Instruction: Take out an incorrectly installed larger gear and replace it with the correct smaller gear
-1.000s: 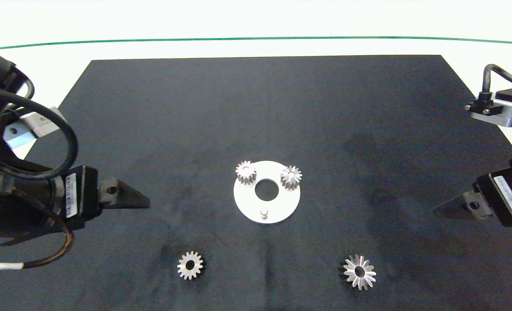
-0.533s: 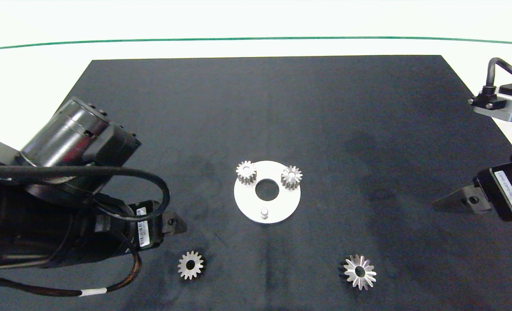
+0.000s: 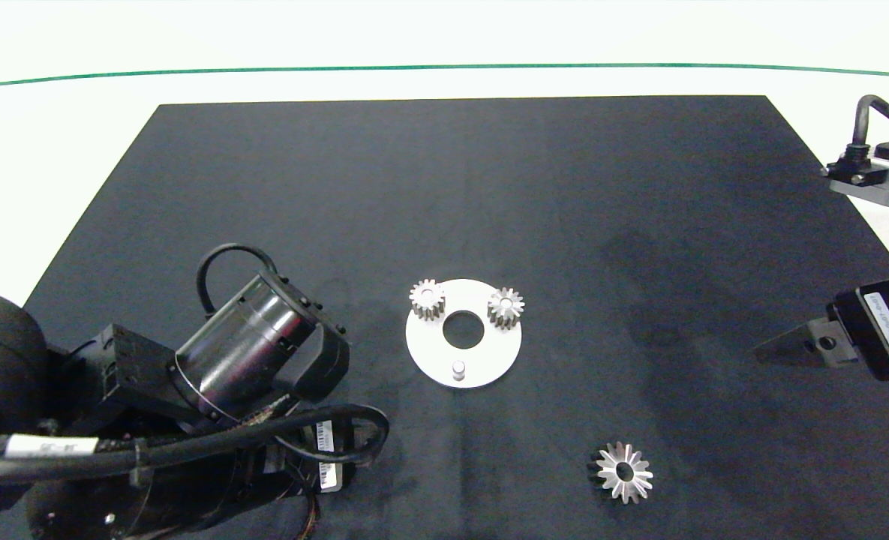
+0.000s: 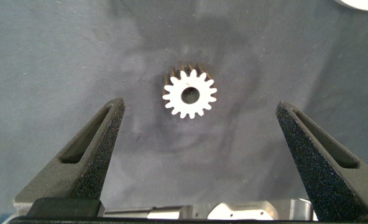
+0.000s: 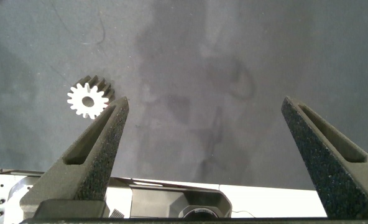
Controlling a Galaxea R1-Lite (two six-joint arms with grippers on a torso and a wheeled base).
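Observation:
The smaller gear (image 4: 189,94), silver with short blunt teeth and a round hole, lies flat on the black mat. My left gripper (image 4: 199,106) hangs open above it, one finger on either side and well apart from it. In the head view the left arm (image 3: 256,360) hides this gear and the gripper. The larger gear (image 3: 624,472), spiky and star-like, rests on the mat at the front right; it also shows as the larger gear (image 5: 87,99) in the right wrist view. My right gripper (image 3: 782,351) stays open at the right edge, holding nothing.
A white round plate (image 3: 489,360) with a centre hole sits mid-mat. It carries two small gears (image 3: 427,298) (image 3: 506,306) at its far side and a bare peg (image 3: 458,369) at its near side. Bare black mat (image 3: 444,187) stretches behind it.
My left arm has swung forward and rightward over the front-left of the mat, now covering the smaller gear in the head view. The right arm has barely shifted.

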